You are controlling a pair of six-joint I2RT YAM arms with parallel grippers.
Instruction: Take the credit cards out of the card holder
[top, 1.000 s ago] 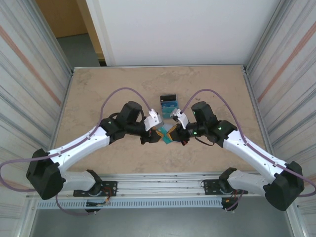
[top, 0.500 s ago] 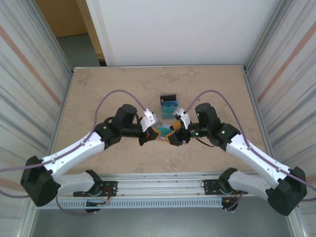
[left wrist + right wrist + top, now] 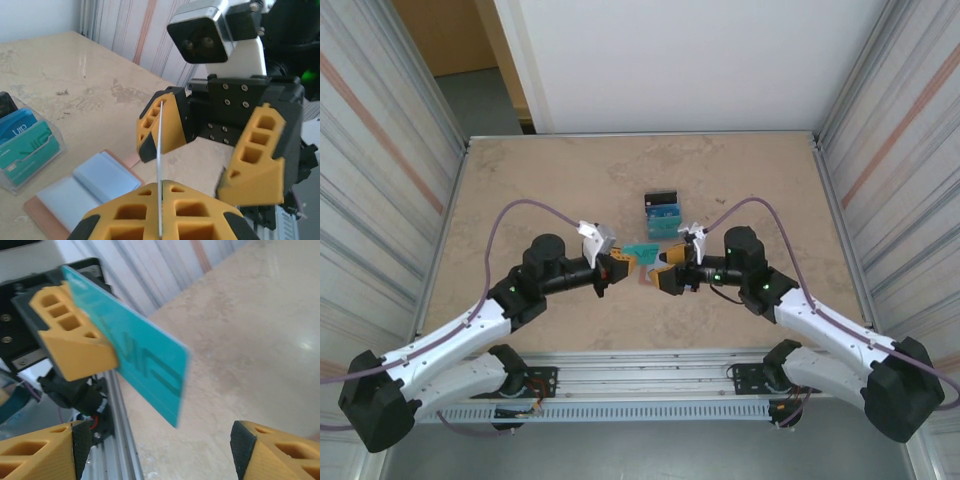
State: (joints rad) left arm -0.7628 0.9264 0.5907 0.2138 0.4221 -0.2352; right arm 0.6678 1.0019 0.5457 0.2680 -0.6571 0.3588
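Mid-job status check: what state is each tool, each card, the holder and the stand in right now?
left tool: shut on the teal card
teal card: out of the card holder, held in the air
right tool: open, nothing in it
card holder: lying open on the table, pockets up
clear stand: on the table, loaded
stored cards: black, blue and teal, standing in the clear stand

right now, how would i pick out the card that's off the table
Look at the middle of the table. The left gripper pinches a teal card near the open wallet. Unlike the cards in the clear box behind, it is airborne.
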